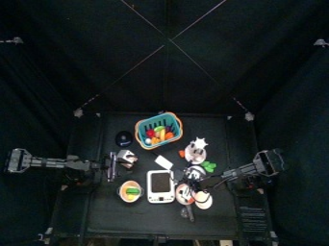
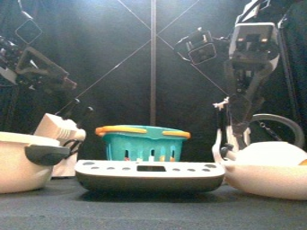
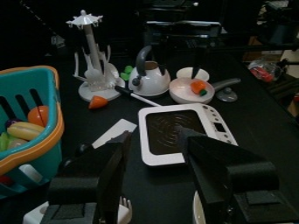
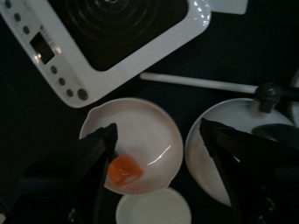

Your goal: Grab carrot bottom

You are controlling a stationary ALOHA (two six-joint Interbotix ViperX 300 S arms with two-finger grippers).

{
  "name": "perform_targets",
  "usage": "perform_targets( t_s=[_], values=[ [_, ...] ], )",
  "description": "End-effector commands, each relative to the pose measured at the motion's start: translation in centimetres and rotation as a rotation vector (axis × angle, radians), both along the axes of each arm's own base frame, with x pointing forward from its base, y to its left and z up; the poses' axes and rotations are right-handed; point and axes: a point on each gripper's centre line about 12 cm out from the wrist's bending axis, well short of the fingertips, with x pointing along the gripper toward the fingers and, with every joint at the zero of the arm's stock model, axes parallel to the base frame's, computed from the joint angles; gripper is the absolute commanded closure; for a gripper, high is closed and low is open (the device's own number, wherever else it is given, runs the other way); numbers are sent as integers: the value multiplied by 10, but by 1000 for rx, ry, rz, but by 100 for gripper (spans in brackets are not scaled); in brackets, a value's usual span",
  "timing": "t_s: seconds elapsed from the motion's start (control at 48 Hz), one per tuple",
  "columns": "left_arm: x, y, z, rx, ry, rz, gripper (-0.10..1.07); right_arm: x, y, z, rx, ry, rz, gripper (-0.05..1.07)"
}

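While the black desk (image 1: 103,207) carries everything, its biggest items are a white induction cooker (image 3: 181,133) near the middle and a teal basket (image 2: 143,144) of toy food toward the back. Beside the cooker on the right arm's side stands a white kettle (image 3: 149,80), with a white pan (image 4: 138,149) next to it and a white drying rack (image 3: 89,52) behind. Over that pan hangs the right hand (image 4: 149,179), its two jaws spread wide apart and gripping nothing. Inside the pan lies the carrot bottom (image 4: 124,172), a small orange piece; it sits between the spread jaws and closer to one of them, not touched by either. On the opposite side of the cooker, the left hand (image 3: 158,179) hovers above the desk with its jaws likewise spread and empty, well apart from the carrot bottom.
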Motion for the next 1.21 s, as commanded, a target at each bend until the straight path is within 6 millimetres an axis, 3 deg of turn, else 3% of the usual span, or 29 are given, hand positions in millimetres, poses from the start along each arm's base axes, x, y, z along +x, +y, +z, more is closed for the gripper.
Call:
perform_targets(
  t_s=[0.0,0.062,0.146,0.271,0.417,0.792,0.896,1.042,1.188],
  values=[
    [6,1,11,2,-31,2,14,8,-25,20,-53,-58,-36,0],
    [6,1,11,3,-31,3,14,18,-44,16,-152,-34,-13,0],
    [6,1,11,3,-31,3,14,28,-55,0,-256,23,34,0],
    [5,1,9,3,-26,3,14,28,-79,-27,-267,135,-25,0],
    [4,1,8,3,-24,3,14,30,-103,-45,-250,189,-94,0],
    [4,1,7,5,-20,2,14,23,-110,-78,-197,259,-122,1],
    [4,1,7,5,-20,2,14,23,-111,-80,-197,262,-121,12],
    [4,1,7,4,-21,5,14,32,-109,-71,-197,230,-124,32],
    [4,1,8,2,-23,3,14,50,-88,-47,-227,201,-91,33]
  ],
)
